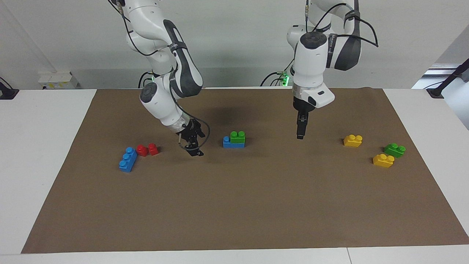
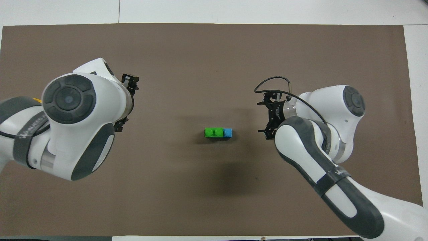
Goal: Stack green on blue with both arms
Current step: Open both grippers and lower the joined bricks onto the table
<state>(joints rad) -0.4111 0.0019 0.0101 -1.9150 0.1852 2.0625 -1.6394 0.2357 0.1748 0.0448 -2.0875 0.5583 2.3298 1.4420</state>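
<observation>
A green brick (image 1: 238, 136) (image 2: 214, 132) sits on a blue brick (image 1: 233, 144) (image 2: 227, 133) at the middle of the brown mat, covering two of the blue brick's studs and leaving one bare. Nothing holds the stack. My right gripper (image 1: 194, 148) (image 2: 265, 117) hangs low over the mat beside the stack, toward the right arm's end, open and empty. My left gripper (image 1: 299, 134) hangs over the mat on the stack's other flank, toward the left arm's end, open and empty.
A second blue brick (image 1: 128, 159) and two red bricks (image 1: 147, 149) lie toward the right arm's end. Two yellow bricks (image 1: 353, 140) (image 1: 383, 160) and another green brick (image 1: 394, 149) lie toward the left arm's end. In the overhead view the arms hide these.
</observation>
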